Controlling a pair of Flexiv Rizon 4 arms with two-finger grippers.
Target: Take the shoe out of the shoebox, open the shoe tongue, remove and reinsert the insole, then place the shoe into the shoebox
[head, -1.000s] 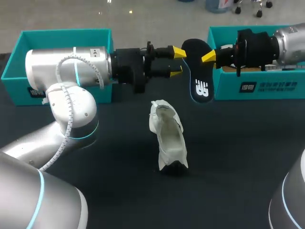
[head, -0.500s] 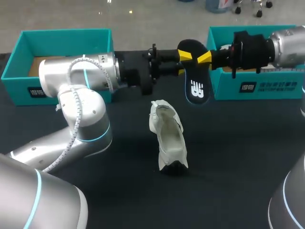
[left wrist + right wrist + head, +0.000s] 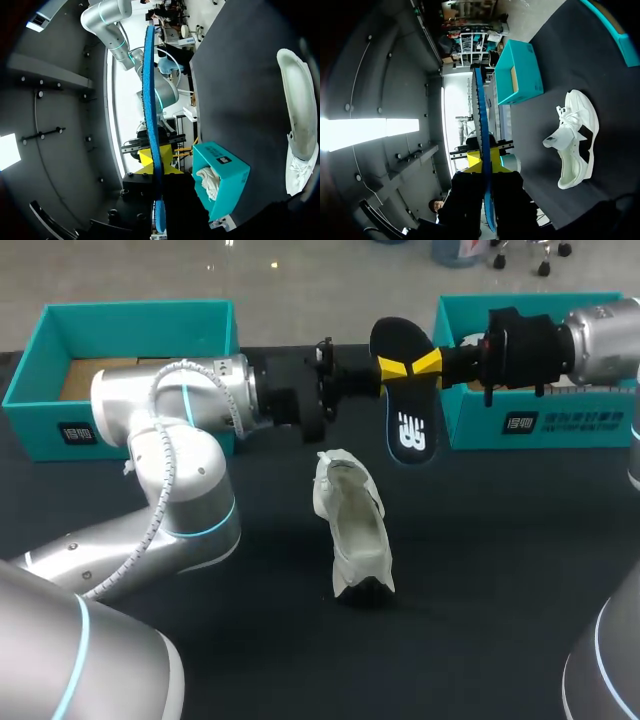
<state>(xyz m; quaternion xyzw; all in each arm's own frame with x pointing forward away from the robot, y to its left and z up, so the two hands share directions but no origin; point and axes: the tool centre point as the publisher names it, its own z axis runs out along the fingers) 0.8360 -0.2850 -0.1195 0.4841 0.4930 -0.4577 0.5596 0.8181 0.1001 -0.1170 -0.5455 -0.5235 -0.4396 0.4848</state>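
Though two teal cardboard shoeboxes stand on the dark table, the one white lace-up shoe lies in neither. It rests on the tabletop between them, its opening facing up and a black patch at its near end. One box sits beyond the shoe to its left, the other beyond it to its right. One flat insole, black on one face and blue on the other, hangs on edge in the air just beyond the shoe, between the two boxes and touching neither the shoe nor the table. Two grippers meet on it. The left gripper comes in from the shoe's left and is clenched on the insole. The right gripper comes from the shoe's right and is clamped on the same upper part, its yellow tips almost against the other's. In each wrist view the insole runs edge-on between that gripper's yellow tips. Obstructions: the left arm's silver links cross in front of the left box, hiding part of its front wall, and the right arm's black wrist overhangs the right box's opening. From the left wrist, that right box holds white crumpled paper.
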